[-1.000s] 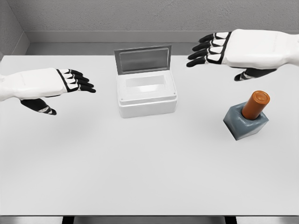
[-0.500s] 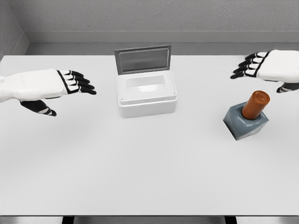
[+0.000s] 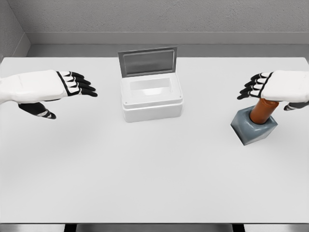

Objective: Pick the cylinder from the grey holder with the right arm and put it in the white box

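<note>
An orange cylinder (image 3: 262,111) stands tilted in the grey holder (image 3: 253,128) at the right of the table. My right hand (image 3: 270,93) hovers just over the cylinder's top and hides it; the fingers (image 3: 252,88) are spread and point left, the thumb (image 3: 294,106) hangs at the right. Nothing is grasped. The white box (image 3: 151,99) sits at the table's middle back with its grey lid (image 3: 147,61) standing open. My left hand (image 3: 63,94) floats open over the table's left side.
The white table (image 3: 145,169) ends in a front edge near the bottom of the picture. A grey wall rises behind the table's far edge.
My right hand has swept from the upper middle right out toward the right and then down onto the cylinder's top. The left hand has barely shifted.
</note>
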Action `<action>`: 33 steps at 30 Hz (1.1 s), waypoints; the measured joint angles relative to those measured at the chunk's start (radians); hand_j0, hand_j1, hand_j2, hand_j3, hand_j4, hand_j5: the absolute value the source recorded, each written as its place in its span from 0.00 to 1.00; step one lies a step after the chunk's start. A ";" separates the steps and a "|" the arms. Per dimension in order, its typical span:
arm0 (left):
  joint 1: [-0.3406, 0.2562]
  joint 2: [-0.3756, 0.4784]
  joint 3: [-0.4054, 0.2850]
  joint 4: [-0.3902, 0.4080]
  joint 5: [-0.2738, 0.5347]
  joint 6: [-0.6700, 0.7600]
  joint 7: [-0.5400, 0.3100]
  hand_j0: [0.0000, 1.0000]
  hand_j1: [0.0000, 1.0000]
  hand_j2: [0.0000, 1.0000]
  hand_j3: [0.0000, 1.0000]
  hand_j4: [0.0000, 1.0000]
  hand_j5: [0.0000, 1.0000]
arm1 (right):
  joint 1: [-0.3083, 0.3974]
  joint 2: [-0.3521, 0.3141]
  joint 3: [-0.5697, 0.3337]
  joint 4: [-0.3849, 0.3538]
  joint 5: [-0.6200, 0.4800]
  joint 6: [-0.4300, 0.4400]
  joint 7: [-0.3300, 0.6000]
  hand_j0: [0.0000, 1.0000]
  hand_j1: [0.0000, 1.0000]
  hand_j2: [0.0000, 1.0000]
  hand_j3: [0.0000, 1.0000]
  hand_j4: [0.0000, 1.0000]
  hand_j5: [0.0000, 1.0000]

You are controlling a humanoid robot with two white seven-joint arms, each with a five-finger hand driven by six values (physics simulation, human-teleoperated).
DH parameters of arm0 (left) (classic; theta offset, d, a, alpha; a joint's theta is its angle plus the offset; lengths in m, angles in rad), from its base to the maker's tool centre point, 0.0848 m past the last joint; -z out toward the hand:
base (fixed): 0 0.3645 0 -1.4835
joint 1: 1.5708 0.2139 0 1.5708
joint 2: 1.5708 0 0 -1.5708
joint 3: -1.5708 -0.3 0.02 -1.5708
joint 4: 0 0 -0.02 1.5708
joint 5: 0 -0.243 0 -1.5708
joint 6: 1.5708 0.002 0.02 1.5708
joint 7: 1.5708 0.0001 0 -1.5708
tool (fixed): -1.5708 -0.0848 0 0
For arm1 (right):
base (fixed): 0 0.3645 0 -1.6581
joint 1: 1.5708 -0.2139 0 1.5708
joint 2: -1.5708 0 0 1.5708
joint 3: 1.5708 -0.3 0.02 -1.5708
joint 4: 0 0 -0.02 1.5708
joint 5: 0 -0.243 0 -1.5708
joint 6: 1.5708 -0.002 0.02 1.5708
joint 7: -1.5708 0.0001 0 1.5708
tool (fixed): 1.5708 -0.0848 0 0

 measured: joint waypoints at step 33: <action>-0.014 0.005 0.000 0.000 0.000 0.000 0.000 1.00 1.00 1.00 1.00 1.00 1.00 | 0.017 0.016 0.048 -0.004 0.069 0.006 -0.002 0.49 0.49 0.49 0.49 0.49 0.49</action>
